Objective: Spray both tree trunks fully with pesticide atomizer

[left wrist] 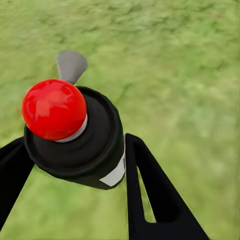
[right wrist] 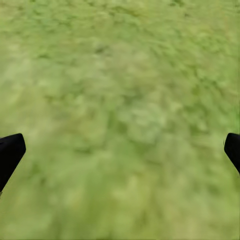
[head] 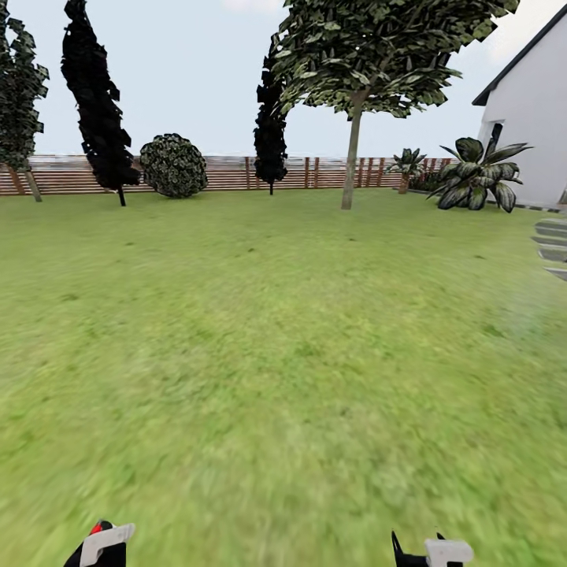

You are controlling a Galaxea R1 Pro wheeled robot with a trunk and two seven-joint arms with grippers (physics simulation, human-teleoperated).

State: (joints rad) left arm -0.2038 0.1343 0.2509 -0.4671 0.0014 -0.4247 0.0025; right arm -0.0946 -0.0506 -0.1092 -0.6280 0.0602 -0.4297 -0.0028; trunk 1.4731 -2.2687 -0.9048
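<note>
In the left wrist view the pesticide atomizer, a dark bottle with a round red tip and a white band, sits clamped between the black fingers of my left gripper over grass. In the head view my left gripper is at the bottom edge with the red tip poking up. My right gripper is open with nothing between its fingers, and it appears low in the head view. One tree with a bare tan trunk stands far ahead by the fence. A second tree trunk leans at the far left.
Green lawn stretches ahead to a reddish slat fence. Two dark narrow cypresses and a round bush stand along it. A short palm, a white house and grey paving slabs lie to the right.
</note>
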